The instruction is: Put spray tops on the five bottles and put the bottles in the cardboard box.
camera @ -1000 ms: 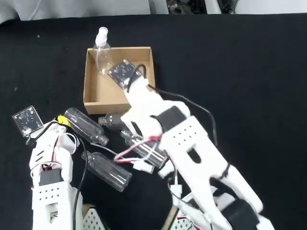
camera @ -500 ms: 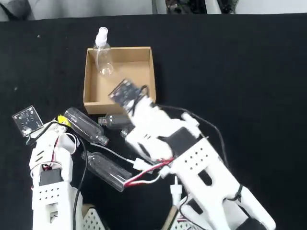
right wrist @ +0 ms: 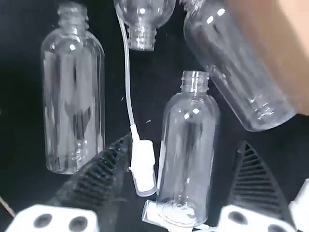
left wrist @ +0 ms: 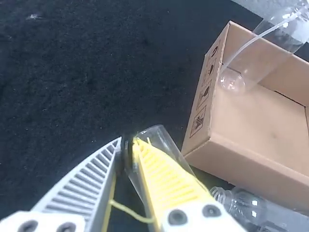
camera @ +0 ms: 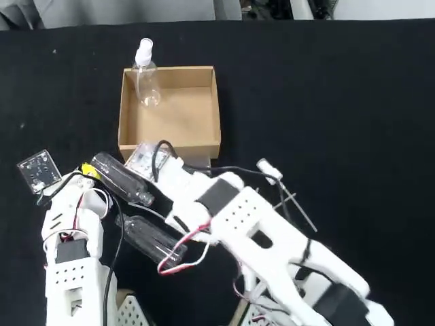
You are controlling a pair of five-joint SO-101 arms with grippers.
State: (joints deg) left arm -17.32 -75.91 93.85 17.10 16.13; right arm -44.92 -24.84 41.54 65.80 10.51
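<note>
Cardboard catches the eye first: the brown open-topped cardboard box [camera: 197, 145] sits on the black table [camera: 353, 102], just beyond the right pincer and near the left one. In its far corner leans a clear plastic bottle fitted with a white spray top [camera: 145, 75]. The left pincer [left wrist: 128, 145], with one grey finger and one yellow, has its jaws drawn together to a sliver. The base of an uncapped clear plastic bottle [left wrist: 157, 137] lies right against the yellow finger, and I cannot tell whether any of it is pinched. The right pincer [right wrist: 183, 145] hangs with its black jaws spread wide. Between them lies a second open-necked clear bottle [right wrist: 187, 159], its neck pointing away from the pincer and its sides apart from both jaws. Just beside this bottle, nearer one jaw, lies a loose white spray top [right wrist: 143, 166] whose thin dip tube runs on past the fingertips. Other capless clear bottles lie around it: a bottle [right wrist: 72, 106] outside that jaw, another [right wrist: 236, 72] outside the opposite jaw, and a third [right wrist: 145, 17] straight ahead of the fingertips. A further white spray top with a long tube [camera: 268, 168] lies on the table beside the right arm [camera: 258, 224], well apart from both pincers.
</note>
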